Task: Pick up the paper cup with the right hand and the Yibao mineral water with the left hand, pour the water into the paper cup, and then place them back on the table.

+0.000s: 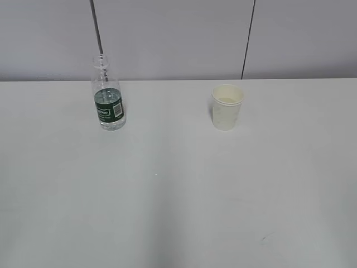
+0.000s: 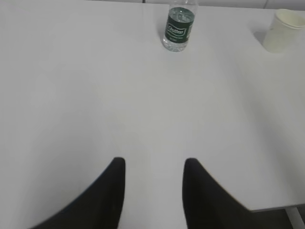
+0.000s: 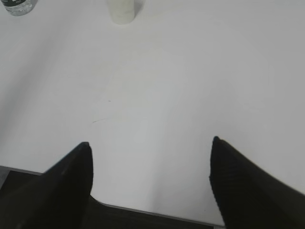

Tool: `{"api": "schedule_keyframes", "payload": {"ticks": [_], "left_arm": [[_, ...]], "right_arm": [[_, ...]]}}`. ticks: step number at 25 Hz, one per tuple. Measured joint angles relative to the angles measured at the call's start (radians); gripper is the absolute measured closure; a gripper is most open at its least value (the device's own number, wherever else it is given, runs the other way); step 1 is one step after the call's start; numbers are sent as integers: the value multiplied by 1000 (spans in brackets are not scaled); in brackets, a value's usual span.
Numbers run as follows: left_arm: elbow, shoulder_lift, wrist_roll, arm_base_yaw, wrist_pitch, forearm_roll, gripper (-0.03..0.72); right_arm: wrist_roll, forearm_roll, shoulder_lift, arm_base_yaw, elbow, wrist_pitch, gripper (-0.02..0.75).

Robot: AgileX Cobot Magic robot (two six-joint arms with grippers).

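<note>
The Yibao mineral water bottle (image 1: 108, 100) stands upright and uncapped at the back left of the white table (image 1: 178, 195), partly filled. It also shows in the left wrist view (image 2: 179, 26). The cream paper cup (image 1: 227, 106) stands upright at the back right, also seen in the left wrist view (image 2: 285, 30) and the right wrist view (image 3: 121, 10). My left gripper (image 2: 155, 162) is open and empty, far in front of the bottle. My right gripper (image 3: 150, 143) is wide open and empty over the table's front edge, far from the cup. Neither arm shows in the exterior view.
A grey panelled wall (image 1: 178, 39) runs behind the table. A small dark mark (image 1: 264, 239) lies on the tabletop near the front right. The table's front edge (image 3: 157, 213) shows under my right gripper.
</note>
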Motion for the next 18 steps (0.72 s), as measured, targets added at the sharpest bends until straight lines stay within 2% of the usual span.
{"api": "schedule_keyframes", "payload": {"ticks": [3,6,18], "left_arm": [[0,0,0,65,0,0,442],[0,0,0,102,0,0,443],[0,0,0,110,0,3,443]], "right_arm": [[0,-2,0,0,0,0,145],[0,-4,0,0,0,0,145],[-2,-32,-2,0,0,0,145]]}}
